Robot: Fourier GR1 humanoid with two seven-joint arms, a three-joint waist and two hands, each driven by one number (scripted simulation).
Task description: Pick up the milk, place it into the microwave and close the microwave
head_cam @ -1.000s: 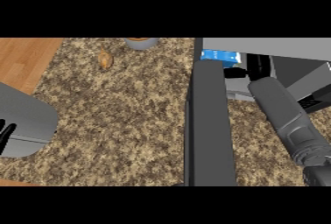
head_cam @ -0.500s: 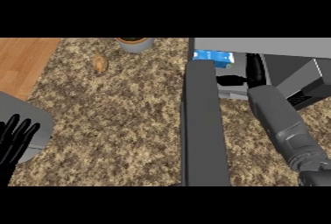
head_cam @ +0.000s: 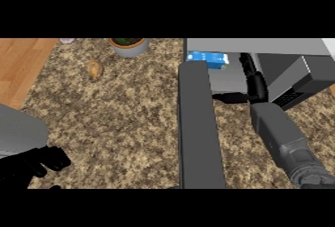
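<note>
The milk (head_cam: 208,59), a blue and white carton, is seen lying inside the open microwave (head_cam: 262,46) at the upper right of the head view, near the front left corner of the cavity. The microwave door (head_cam: 200,128) is swung wide open and is seen edge-on as a long dark grey slab running down over the speckled bench (head_cam: 124,115). The right robot hand (head_cam: 252,84) is reached into the cavity mouth, just right of the milk and apart from it; its fingers are extended and nothing is held, with the thumb pointed left towards the door. The grey right forearm (head_cam: 285,142) runs down to the lower right corner. The left robot hand (head_cam: 29,168) is seen at the lower left edge with fingers curled, nothing visibly held. A potted plant (head_cam: 129,45) stands at the top edge of the bench, and a small tan object (head_cam: 95,68) lies below and left of it. A wooden surface (head_cam: 20,66) borders the bench on the left.
</note>
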